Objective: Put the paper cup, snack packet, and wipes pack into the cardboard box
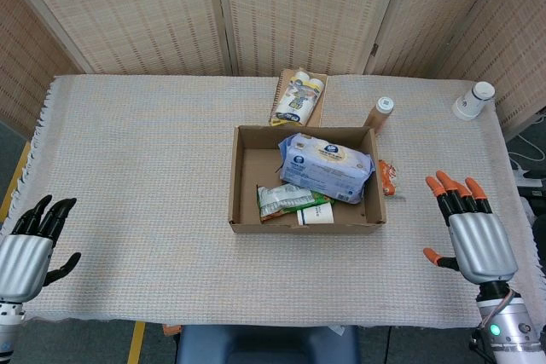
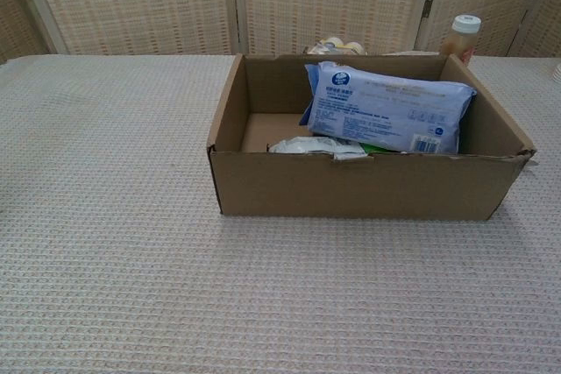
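Observation:
The cardboard box (image 1: pixel 244 183) (image 2: pixel 263 181) stands mid-table. Inside it, the blue wipes pack (image 1: pixel 326 164) (image 2: pixel 386 117) leans on the right side, the green-and-white snack packet (image 1: pixel 288 199) (image 2: pixel 316 145) lies at the front, and a paper cup (image 1: pixel 316 215) lies on its side by the front wall. My left hand (image 1: pixel 26 246) hovers open at the near left table edge, far from the box. My right hand (image 1: pixel 472 231) is open at the near right edge, holding nothing. Neither hand shows in the chest view.
Behind the box lies a flat tray with yellow-capped bottles (image 1: pixel 299 98). An orange bottle (image 1: pixel 380 113) (image 2: pixel 459 37) stands at the box's back right. A small orange packet (image 1: pixel 387 177) lies right of the box. A white capped bottle stands at the far right corner.

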